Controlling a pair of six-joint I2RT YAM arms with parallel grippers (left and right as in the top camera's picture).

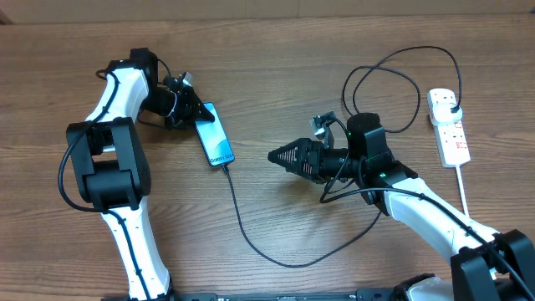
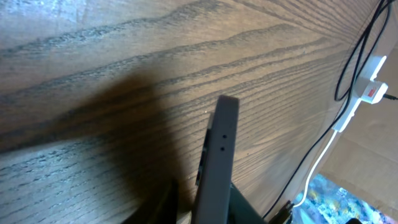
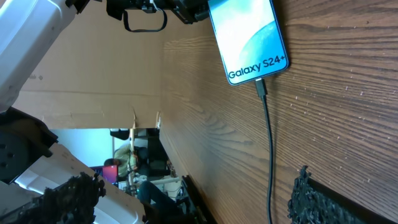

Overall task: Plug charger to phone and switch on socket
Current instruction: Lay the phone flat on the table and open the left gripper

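Observation:
The phone (image 1: 216, 134) is tilted, its far end up off the wooden table, its blue screen lit and reading "Galaxy S24+" (image 3: 249, 37). The charger's connector (image 3: 261, 87) sits in its near end. The black cable (image 1: 251, 238) loops across the table to a plug (image 1: 451, 102) in the white socket (image 1: 449, 130). My left gripper (image 1: 188, 109) is at the phone's far end. The phone's edge (image 2: 217, 155) stands between the jaws; one finger touches it and the other finger (image 2: 169, 200) stands slightly off. My right gripper (image 1: 280, 156) is open and empty, right of the phone, pointing at it.
The socket's thick white cord (image 1: 462, 188) runs toward the front right edge of the table. Cable loops (image 1: 393, 84) lie behind my right arm. In the left wrist view the socket (image 2: 367, 87) shows far off, with a red mark on the plug in it.

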